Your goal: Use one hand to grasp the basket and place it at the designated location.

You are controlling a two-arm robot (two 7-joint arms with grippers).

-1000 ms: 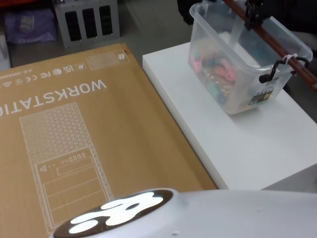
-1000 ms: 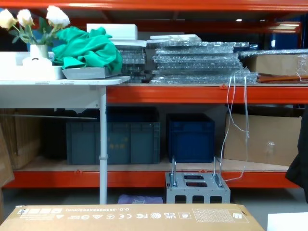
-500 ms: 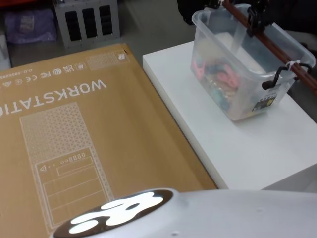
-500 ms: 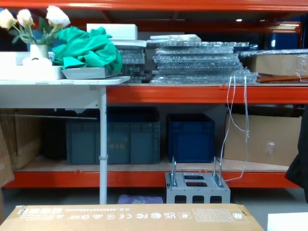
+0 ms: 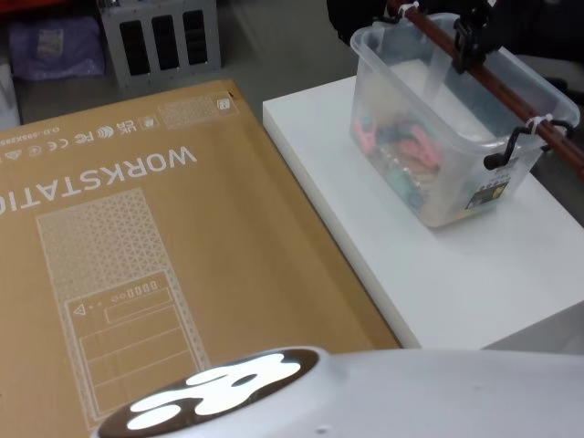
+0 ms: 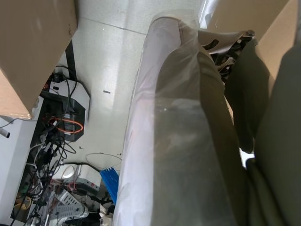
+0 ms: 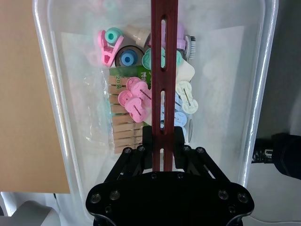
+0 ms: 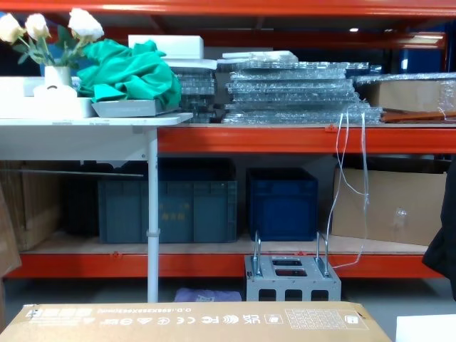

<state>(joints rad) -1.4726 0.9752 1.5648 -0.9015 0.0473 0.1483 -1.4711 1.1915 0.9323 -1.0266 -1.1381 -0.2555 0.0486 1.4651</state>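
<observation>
The basket [image 5: 447, 128] sits in the upper right of the head view, on the far part of a white table [image 5: 438, 274], its translucent walls showing a jumble of coloured clips and small items inside. A dark red slotted bar [image 5: 484, 78] runs across its top as a carrying handle, tied to the rim with white ties and hooked by a black piece [image 5: 507, 146] at the near corner. The right gripper [image 7: 163, 153] fills the lower centre of its own wrist view, black fingers [image 7: 147, 139] clamped together on that red bar [image 7: 163, 70], looking straight down into the basket [image 7: 56, 94] at pink, blue and cream clips. A large brown cardboard box [image 5: 146, 246] printed WORKSTATION lies at the left of the head view, beside the table. Whether the left gripper is apart or together, I cannot tell.
</observation>
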